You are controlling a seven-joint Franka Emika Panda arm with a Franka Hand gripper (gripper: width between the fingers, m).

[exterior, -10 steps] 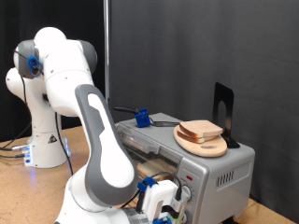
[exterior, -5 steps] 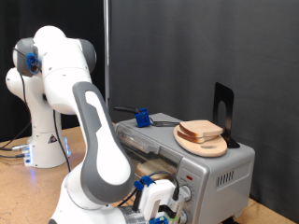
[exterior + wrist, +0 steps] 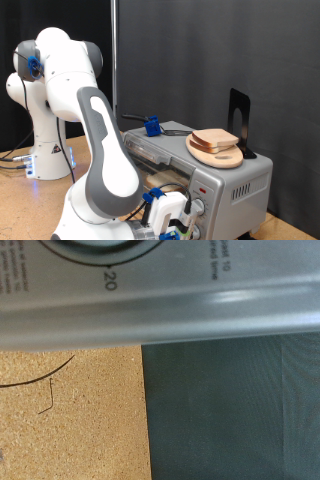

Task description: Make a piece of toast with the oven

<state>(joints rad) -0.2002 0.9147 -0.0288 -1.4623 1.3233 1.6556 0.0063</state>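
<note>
The oven [image 3: 205, 170], a box of brushed silver-grey metal with rounded edges, is taken as the landmark. On its flat top, towards the exterior view's right, a round light-wood board [image 3: 217, 154] is laid, and on that board the piece of toast [image 3: 214, 139] rests: a flat, roughly square slice with a pale beige face and a tan-brown crust. Behind the board, at the far right edge of the oven's top, a thin black upright plate [image 3: 239, 122] is stood. Near the left rear of the top, a small blue block [image 3: 152, 126] is seen, with a dark cable running from it. On the oven's front, at the right, round knobs [image 3: 241, 191] are set in the grey panel.

The gripper [image 3: 172, 233], white with blue fittings, is placed low against the oven's front at the bottom edge of the exterior view, just in front of the knob panel. Whether its fingers are spread or closed cannot be told, since they are cut off by the frame edge and are not shown in the wrist view.

In the wrist view the oven's [image 3: 160, 290] smooth grey metal fills the upper part, with a dial arc and the printed number 20. Beside it a speckled cork-like tabletop [image 3: 70, 415] and a dark woven cloth [image 3: 235, 405] are seen.
</note>
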